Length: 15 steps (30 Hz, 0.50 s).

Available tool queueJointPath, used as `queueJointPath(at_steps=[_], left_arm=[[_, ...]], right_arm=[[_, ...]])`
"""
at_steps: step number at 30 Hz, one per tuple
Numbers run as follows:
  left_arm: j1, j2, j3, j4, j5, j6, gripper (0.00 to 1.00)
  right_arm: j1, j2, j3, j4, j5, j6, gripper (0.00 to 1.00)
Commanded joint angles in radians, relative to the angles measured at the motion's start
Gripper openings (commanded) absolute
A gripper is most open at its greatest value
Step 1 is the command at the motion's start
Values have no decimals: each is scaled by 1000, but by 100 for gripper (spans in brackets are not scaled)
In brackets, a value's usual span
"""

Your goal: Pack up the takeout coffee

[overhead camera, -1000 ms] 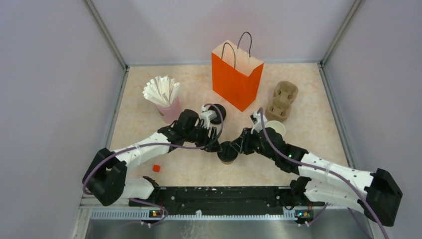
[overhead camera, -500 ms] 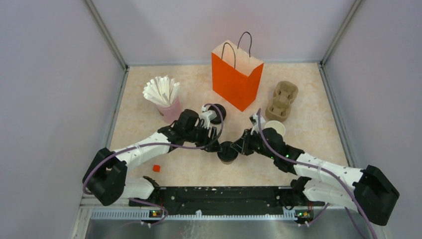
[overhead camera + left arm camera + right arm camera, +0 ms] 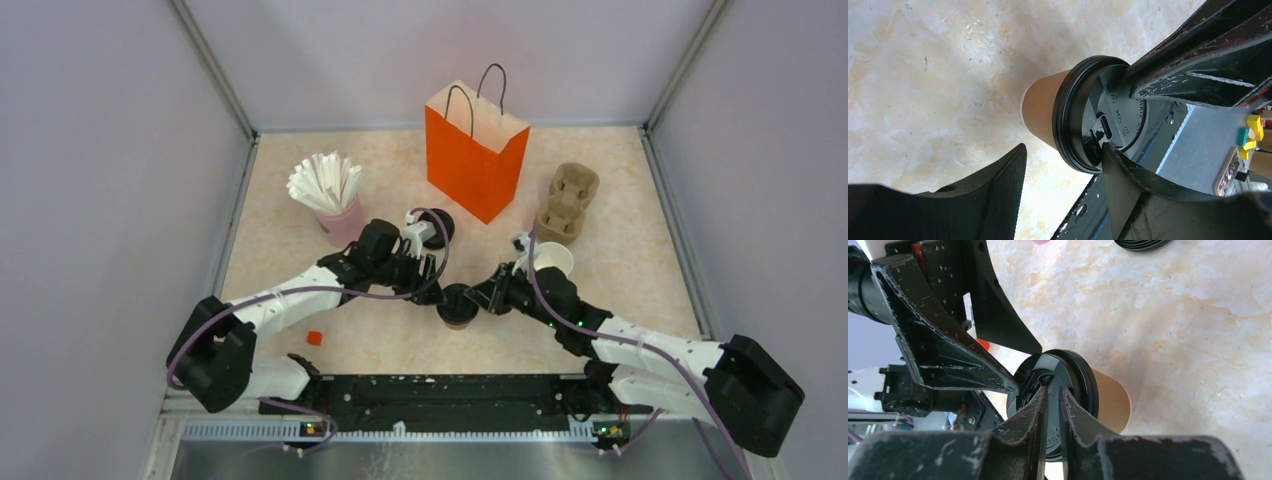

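Note:
The takeout coffee [image 3: 458,305], a brown paper cup with a black lid, stands upright on the table between the two arms. My left gripper [image 3: 432,286] is open. In the left wrist view one of its fingertips [image 3: 1108,150] touches the lid [image 3: 1098,115], while the padded finger [image 3: 1000,192] stays apart beside the cup wall [image 3: 1040,110]. My right gripper [image 3: 483,297] comes in from the right. Its jaws are drawn together to a thin slit, and the gripper [image 3: 1052,390] has its tips resting on the lid's top [image 3: 1070,372]. Nothing is held between them.
An orange paper bag [image 3: 476,150] stands open at the back. A pink cup of white sticks [image 3: 330,195] is at back left. A cardboard cup carrier [image 3: 567,203] and a lidless cup [image 3: 553,258] are at the right. Spare black lids [image 3: 440,225] lie behind the left gripper, and a small red bit [image 3: 314,338] lies near the front.
My right gripper's jaws have drawn closer together over the lid, and the right arm has shifted slightly. The cup and the left arm stay put.

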Motion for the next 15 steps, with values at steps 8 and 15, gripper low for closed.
queueJointPath(at_steps=[8, 15], left_arm=[[-2, 38, 13, -9, -59, 33, 61], [-4, 60, 13, -14, -75, 32, 61]], right_arm=[[-25, 0, -137, -67, 99, 75, 14], [-24, 41, -148, -29, 101, 79, 13]])
